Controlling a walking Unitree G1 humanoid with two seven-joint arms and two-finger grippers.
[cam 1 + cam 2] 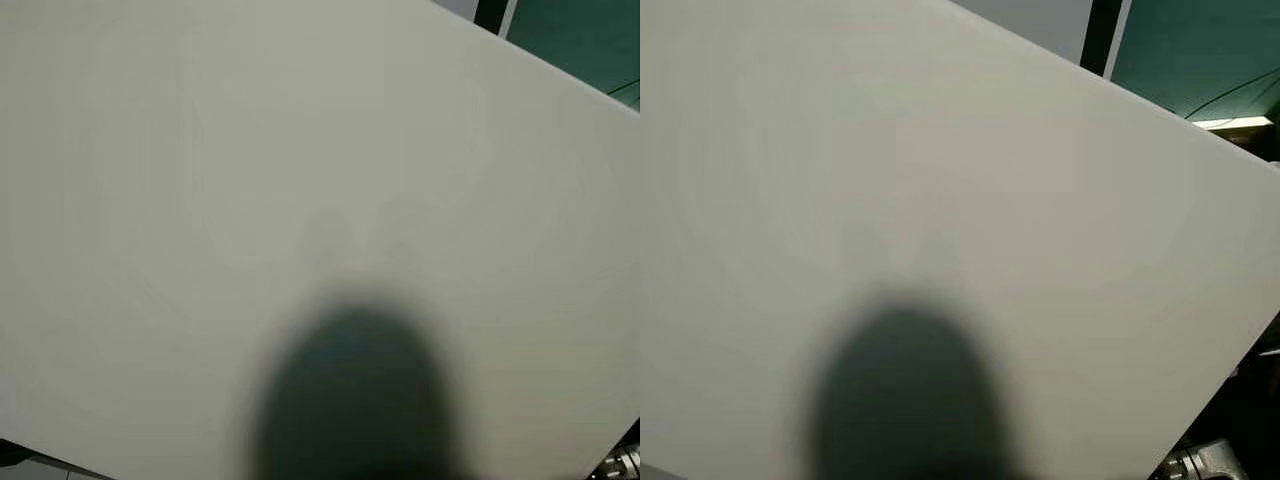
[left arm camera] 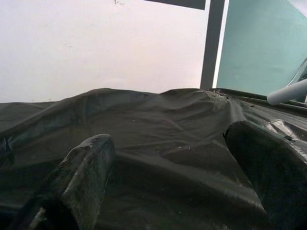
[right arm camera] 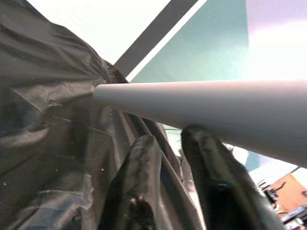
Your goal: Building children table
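Note:
A large white table panel [image 1: 300,150] stands tilted very close in front of my head, with a blurred dark round shape [image 1: 350,400] at its lower edge. In the left wrist view my left gripper [image 2: 172,153] is open over a crumpled black sheet [image 2: 158,115], with nothing between its fingers [image 2: 86,167]. In the right wrist view my right gripper [image 3: 170,139] has its fingers [image 3: 139,182] close together, nothing seen between them. A white tapered table leg [image 3: 216,105] crosses just beyond the tips, touching one of them.
A green wall [image 1: 1180,50] and a dark post [image 2: 211,43] stand behind the panel at the right. The same white leg's end [image 2: 288,92] pokes in over the black sheet. A silver part of my right arm [image 1: 1200,465] shows below the panel.

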